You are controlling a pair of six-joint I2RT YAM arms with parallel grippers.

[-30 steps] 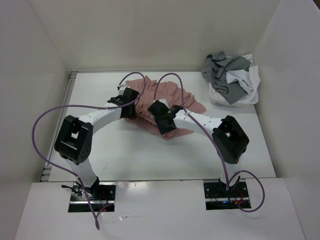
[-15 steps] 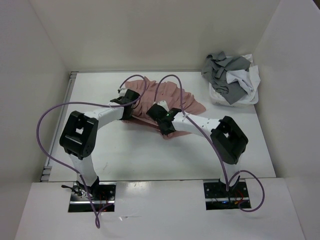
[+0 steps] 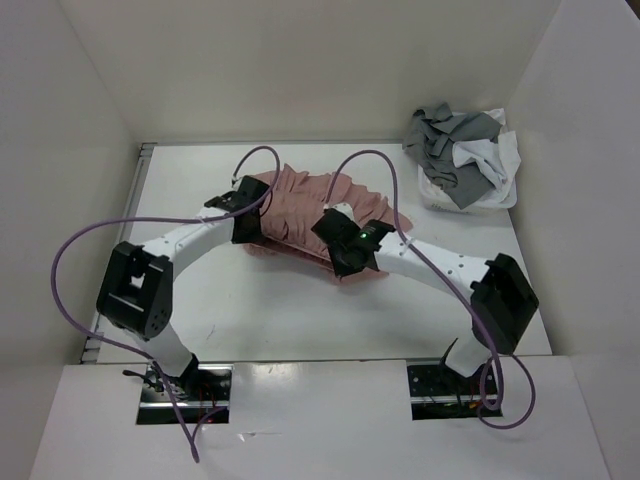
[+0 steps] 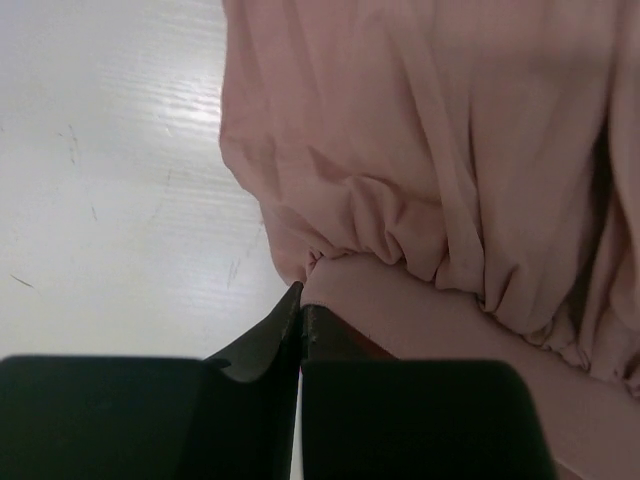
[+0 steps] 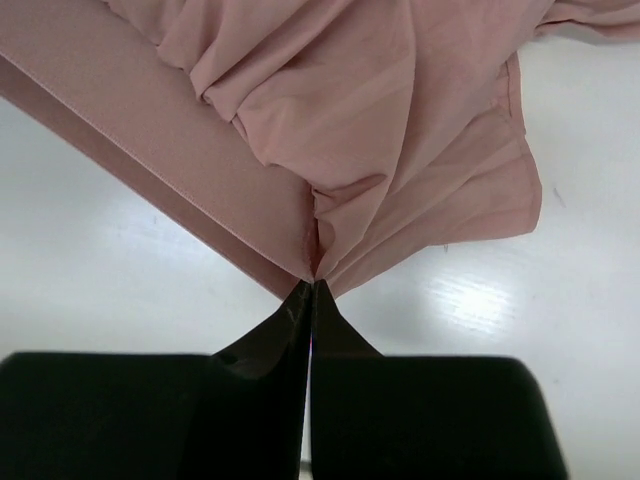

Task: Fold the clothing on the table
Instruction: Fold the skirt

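Editor: Trouble ahead for this one, if any?

Photographer: Slippage, chiefly. The left gripper (image 4: 302, 305) is pinched shut on the gathered hem of the clothing (image 3: 305, 195). The right gripper (image 5: 313, 290) is clamped on a bunched corner of the same pink fabric. Each bite looks thin, right at the tips. A quick lift could pull the cloth free on either side.

Editor: Where does the garment lie?

Photographer: Centre of the overhead frame, a little above the middle, crumpled on the white table (image 3: 250, 300) between the two wrists. It is far from flat, so the fold may come out skewed. Either gripper may also have caught only one layer, leaving the rest to drag.

Editor: Anything else in harm's way?

Photographer: A purple cable (image 3: 368, 153) loops over the fabric from the right arm, and a wide sweep could snag it. The grey and white heap (image 3: 460, 155) sits at upper right of the overhead frame, apart from the pink piece. A long carry toward that corner could brush it.

Editor: Names, logos, print to credit?

Photographer: None legible. No tag shows on the cloth, and no lettering can be made out on the arms or the tabletop.
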